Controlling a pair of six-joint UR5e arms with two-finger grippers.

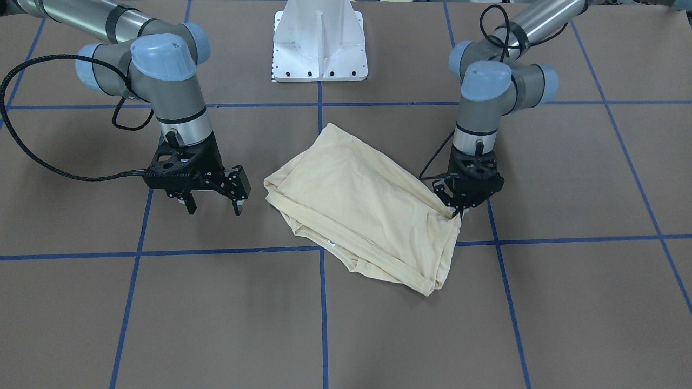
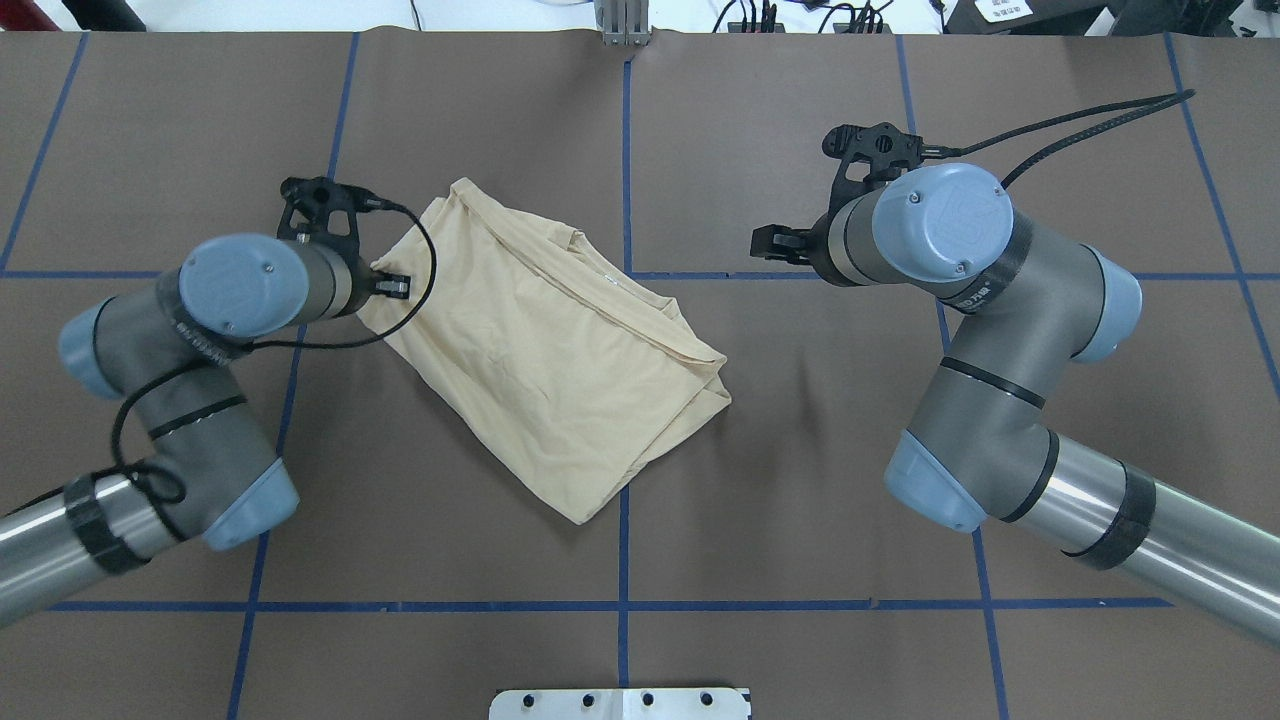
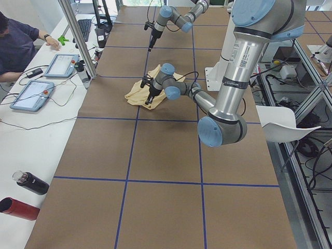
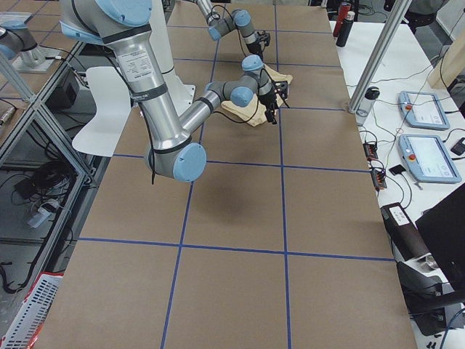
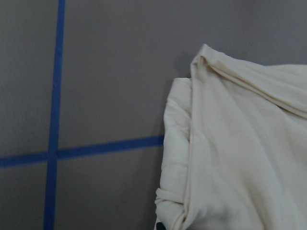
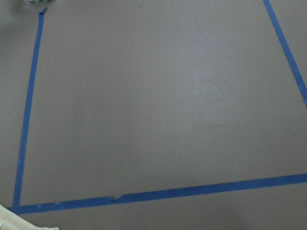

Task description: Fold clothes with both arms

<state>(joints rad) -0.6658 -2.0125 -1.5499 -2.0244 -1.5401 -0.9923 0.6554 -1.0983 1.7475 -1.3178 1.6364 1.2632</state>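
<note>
A folded pale cream-yellow cotton T-shirt (image 1: 359, 208) lies at the frame's centre. At centre right the black left gripper (image 1: 456, 212) pinches its edge; at centre left the black right gripper (image 1: 214, 209) hangs open.

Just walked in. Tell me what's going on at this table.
Two robot arms are folding a cream T-shirt, which lies partly folded in a rough bundle in the middle of the brown table. The left end effector is down at one edge of the T-shirt and looks pinched shut on the fabric. The right end effector is open beside the opposite edge, clear of the cloth.
</note>
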